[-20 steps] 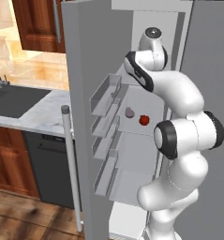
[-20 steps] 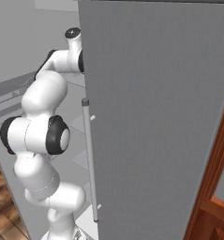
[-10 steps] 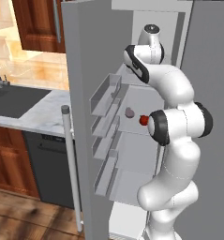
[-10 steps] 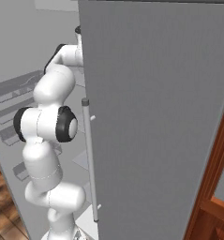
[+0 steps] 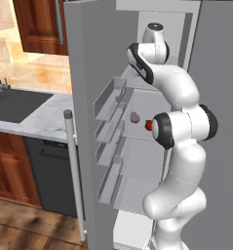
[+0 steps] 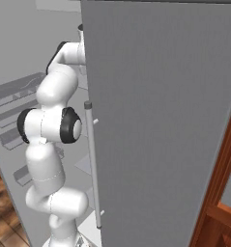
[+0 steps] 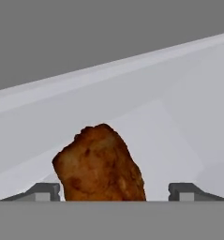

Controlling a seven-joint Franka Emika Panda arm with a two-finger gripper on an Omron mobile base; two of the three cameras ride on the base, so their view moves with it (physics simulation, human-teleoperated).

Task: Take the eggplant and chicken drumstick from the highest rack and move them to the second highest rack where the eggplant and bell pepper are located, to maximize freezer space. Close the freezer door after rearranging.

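In the hand view the drumstick [image 7: 100,164], a brown lumpy piece, sits on a pale grey rack [image 7: 179,136] directly between the two dark fingertips [image 7: 44,191] of the claw [image 7: 115,192]. The left tip stands just beside the meat and the right tip is well apart from it, so the jaws are spread with a gap on that side; nothing is clamped. In the left base view the arm [image 5: 179,132] reaches up into the open freezer [image 5: 152,161], its wrist at the highest rack. On the rack below lie a dull purplish eggplant [image 5: 135,117] and, close to the arm's elbow, a red pepper [image 5: 148,125]. The freezer door [image 5: 93,122] stands open with its shelves facing the arm. In the right base view a grey door panel [image 6: 160,120] hides the upper arm's end.
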